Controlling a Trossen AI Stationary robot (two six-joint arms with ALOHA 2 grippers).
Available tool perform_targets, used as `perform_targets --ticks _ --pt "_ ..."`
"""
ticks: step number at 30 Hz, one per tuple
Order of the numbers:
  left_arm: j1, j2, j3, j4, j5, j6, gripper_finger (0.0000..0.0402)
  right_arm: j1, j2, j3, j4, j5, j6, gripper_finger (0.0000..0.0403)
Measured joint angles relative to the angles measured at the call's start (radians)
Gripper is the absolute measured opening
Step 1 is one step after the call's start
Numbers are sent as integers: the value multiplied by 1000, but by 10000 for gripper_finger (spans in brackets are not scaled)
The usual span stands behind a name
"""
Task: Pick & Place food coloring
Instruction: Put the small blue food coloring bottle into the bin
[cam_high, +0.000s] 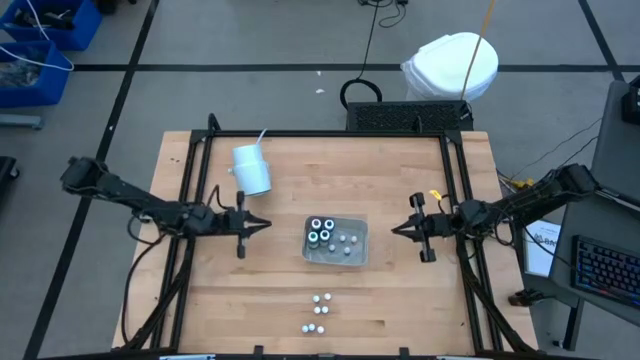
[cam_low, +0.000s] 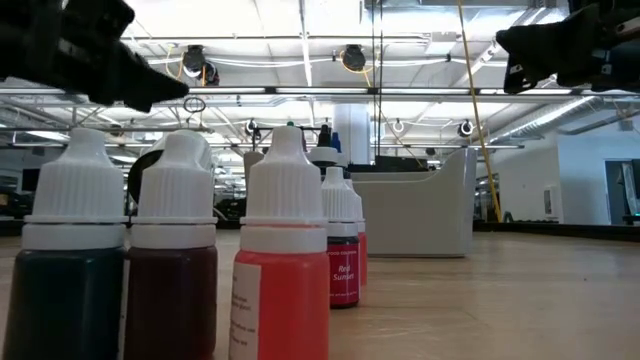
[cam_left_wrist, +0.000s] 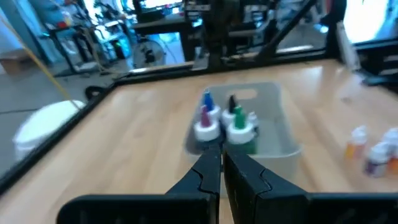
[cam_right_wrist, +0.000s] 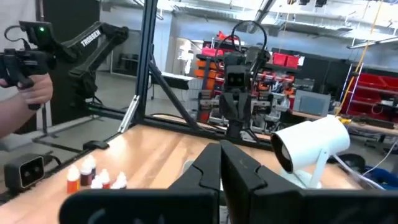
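Several food coloring bottles (cam_high: 322, 232) stand upright in a grey rectangular tray (cam_high: 360, 226) at the table's middle. Several more small white-capped ones (cam_high: 319, 311) stand on the wood near the front edge, and they loom close in the low view (cam_low: 285, 250). My left gripper (cam_high: 265, 224) hovers shut left of the tray, pointing level at it; its wrist view shows the tray's bottles (cam_left_wrist: 224, 121) just beyond the fingertips (cam_left_wrist: 221, 160). My right gripper (cam_high: 393, 229) hovers shut right of the tray, also pointing toward it. Neither holds anything.
A white lamp stands at the far left of the table, also seen in the right wrist view (cam_right_wrist: 311, 144). A black frame (cam_high: 320, 134) borders the table. A person's hand with a controller (cam_right_wrist: 25, 74) shows beyond the table.
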Motion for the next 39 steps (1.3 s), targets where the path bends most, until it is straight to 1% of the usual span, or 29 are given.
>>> perform_targets --ticks 2,5,7,9,11,13,15,18,21,23,24,26,30,33,36,39 --pt "-34 6 39 -63 -5 -37 26 0 0 0 24 0 14 0" --pt "-133 82 137 -181 -86 -110 17 0 0 0 53 -3 84 0" --pt "-224 175 215 -232 -159 -140 6 0 -1 0 63 -3 100 0" --pt "-309 294 296 -272 -224 -152 7 0 -1 0 59 -2 96 0" --pt "-381 417 389 -321 -255 -156 8 0 3 0 35 1 72 0" --pt "-431 535 495 -361 -258 -149 7 0 8 0 -9 1 58 0" --pt "-463 644 605 -413 -259 -151 4 0 14 -1 -47 1 73 0" --pt "-476 772 781 -526 -261 -187 9 0 29 -1 -54 3 104 0" --pt "-476 866 953 -625 -253 -186 14 0 29 -1 -38 3 135 0" --pt "-476 918 1038 -686 -230 -198 10 0 29 -2 -29 4 132 0" --pt "-475 941 1064 -713 -214 -206 6 0 29 -2 -16 4 128 0" --pt "-476 976 1075 -733 -187 -213 4 0 28 -2 -6 5 121 0" --pt "-478 1021 1070 -751 -159 -212 20 0 29 -2 21 8 107 0" --pt "-478 1027 1070 -740 -156 -221 26 0 29 -2 39 8 100 0" --pt "-478 1027 1070 -696 -158 -278 18 0 29 -2 24 3 83 0" --pt "-482 1027 1070 -669 -157 -299 5 10 29 -2 -13 2 92 0"
